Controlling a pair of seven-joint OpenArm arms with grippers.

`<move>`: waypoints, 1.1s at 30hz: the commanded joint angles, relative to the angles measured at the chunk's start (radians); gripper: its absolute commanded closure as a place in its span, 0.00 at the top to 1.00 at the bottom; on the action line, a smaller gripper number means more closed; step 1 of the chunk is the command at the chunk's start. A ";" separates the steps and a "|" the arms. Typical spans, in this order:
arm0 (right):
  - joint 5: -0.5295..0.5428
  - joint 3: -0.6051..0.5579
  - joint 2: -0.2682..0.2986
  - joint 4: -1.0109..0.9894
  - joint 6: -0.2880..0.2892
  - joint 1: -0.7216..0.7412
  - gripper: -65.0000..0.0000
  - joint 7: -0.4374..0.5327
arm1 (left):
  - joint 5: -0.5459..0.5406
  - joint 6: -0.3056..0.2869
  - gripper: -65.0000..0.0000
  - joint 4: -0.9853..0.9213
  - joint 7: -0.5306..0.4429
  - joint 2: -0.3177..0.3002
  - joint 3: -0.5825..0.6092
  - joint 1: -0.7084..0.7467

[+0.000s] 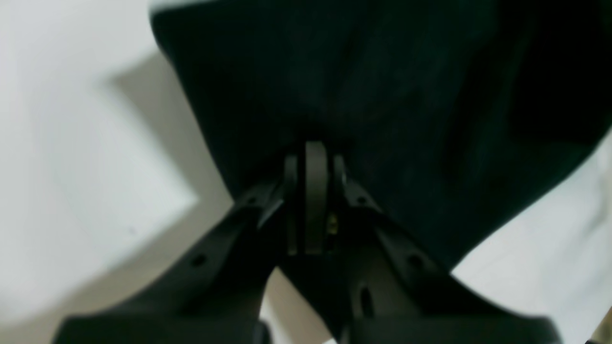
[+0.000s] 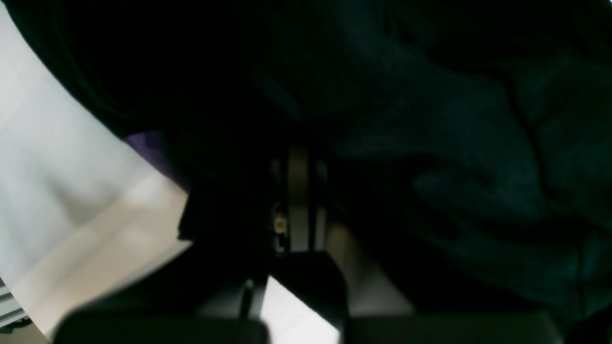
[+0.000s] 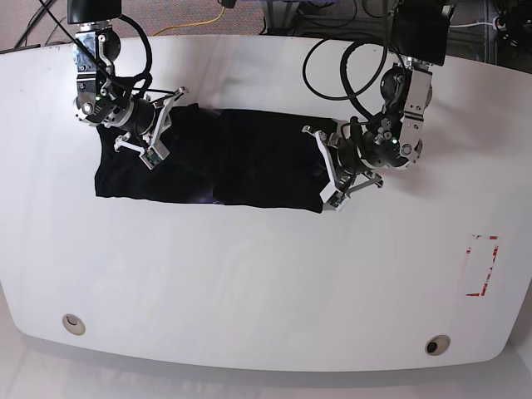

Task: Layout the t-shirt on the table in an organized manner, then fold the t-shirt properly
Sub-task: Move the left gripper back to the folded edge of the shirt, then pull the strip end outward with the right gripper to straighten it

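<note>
From my screen I see the t-shirt [image 3: 216, 166] lying on the table [image 3: 266, 283] as a long black band, in the far half of the table, stretched from left to right in the base view. It looks folded along its length, with the lower edge quite straight and some wrinkles in the middle.

The left gripper [image 3: 327, 166] is at the end of the band that is on the right side of the base view. In the left wrist view its jaws stand together and the black cloth [image 1: 382, 95] comes out directly from between them, so I say it is clamped on the t-shirt. The cloth there spreads flat away from the claw, with white table on both sides.

The right gripper [image 3: 160, 126] is at the other end, on the upper edge of the band, near the left side of the base view. In the right wrist view the picture is very dark; the jaws [image 2: 299, 181] appear together and the cloth [image 2: 478, 143] lies in folds around them. I take it as closed on the t-shirt, though the contact itself is hard to see.

Near the front edge of the table there are two small round holes [image 3: 73, 322], one at each side, and a red rectangle mark [image 3: 480, 266] is on the right part, well apart from the t-shirt.
</note>
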 commanded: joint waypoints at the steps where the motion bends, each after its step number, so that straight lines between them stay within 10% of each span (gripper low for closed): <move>1: -0.008 0.001 0.013 0.015 0.002 0.003 0.01 -0.005 | -0.014 -0.001 0.00 -0.026 -0.046 -0.001 0.017 -0.017; 13: 0.035 0.009 0.013 0.118 0.002 0.008 0.06 -0.051 | -0.014 -0.001 0.00 -0.116 -0.068 -0.007 0.018 -0.017; 25: 0.256 0.304 -0.035 0.324 0.002 0.058 0.80 -0.266 | -0.014 -0.001 0.00 -0.118 -0.066 -0.008 0.017 -0.012; 33: 0.368 0.603 -0.072 0.238 0.002 0.164 1.00 -0.479 | -0.014 -0.001 0.00 -0.115 -0.063 -0.025 0.017 0.008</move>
